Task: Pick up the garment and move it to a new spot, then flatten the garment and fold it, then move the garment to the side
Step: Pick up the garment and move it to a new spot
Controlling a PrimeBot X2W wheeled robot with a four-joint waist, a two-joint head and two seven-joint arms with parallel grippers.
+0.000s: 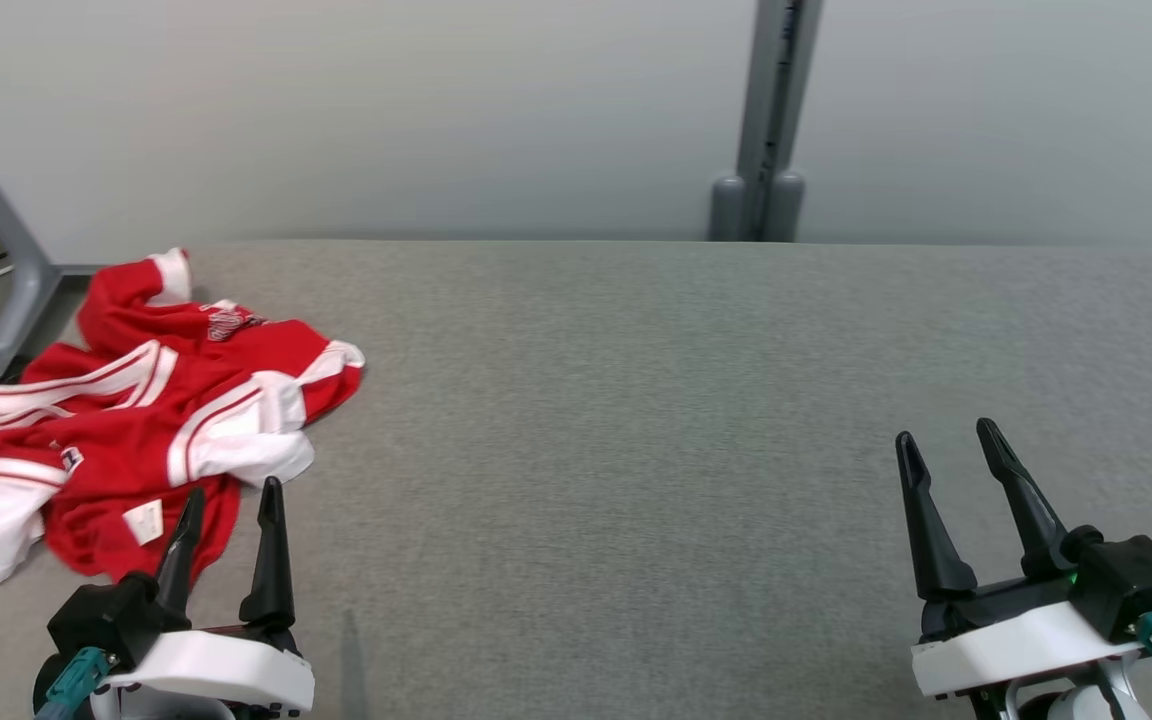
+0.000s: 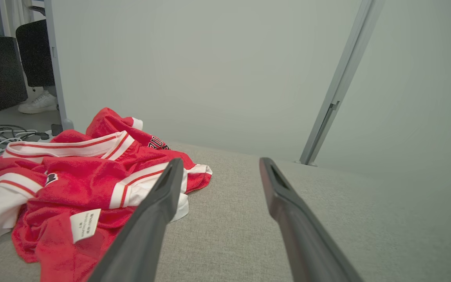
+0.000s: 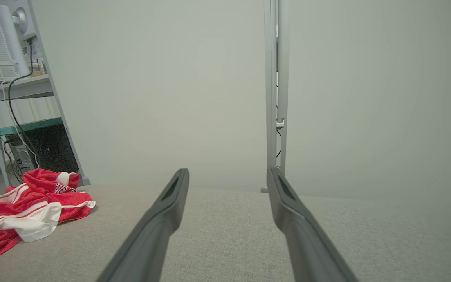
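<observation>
Because the crumpled red-and-white garment [image 1: 136, 420] at the left end of the bench [image 1: 636, 400] looks light, soft and limp, a raised fold near its middle seems the best hold. The left pincer [image 1: 233, 488], just beside it, and the right pincer [image 1: 945, 430] both gape empty.

Soft, matt knit cloth in the garment [image 1: 136, 420]; coarse grey woven fabric over the table [image 1: 636, 450]; smooth, dull dark plastic along the left gripper [image 1: 233, 487] and right gripper [image 1: 945, 430].
</observation>
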